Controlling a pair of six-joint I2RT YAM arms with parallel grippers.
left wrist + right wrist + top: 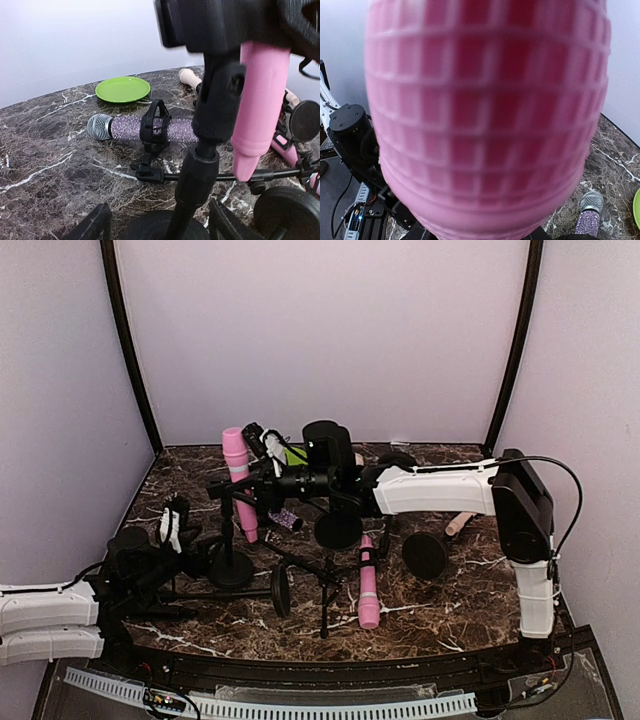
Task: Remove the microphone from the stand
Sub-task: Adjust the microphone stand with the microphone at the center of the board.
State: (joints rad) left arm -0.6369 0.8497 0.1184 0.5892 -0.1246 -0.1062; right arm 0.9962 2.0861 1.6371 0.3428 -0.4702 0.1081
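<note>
One pink microphone (236, 462) stood nearly upright at the stand (192, 175), clamped mid-body by the right claw (258, 485). The left claw (160, 226) was apart, straddling the stand's pole below the microphone.

A pink handheld microphone (238, 485) stands nearly upright, mesh head up, left of centre, in the clip of a black round-based stand (231, 565).

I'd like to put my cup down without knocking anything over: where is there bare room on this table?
Best is the near right: bare marble between the lying pink microphone and the right arm. A smaller patch lies in the far left corner, between the wall and the upright pink microphone. The middle is crowded with stands.
</note>
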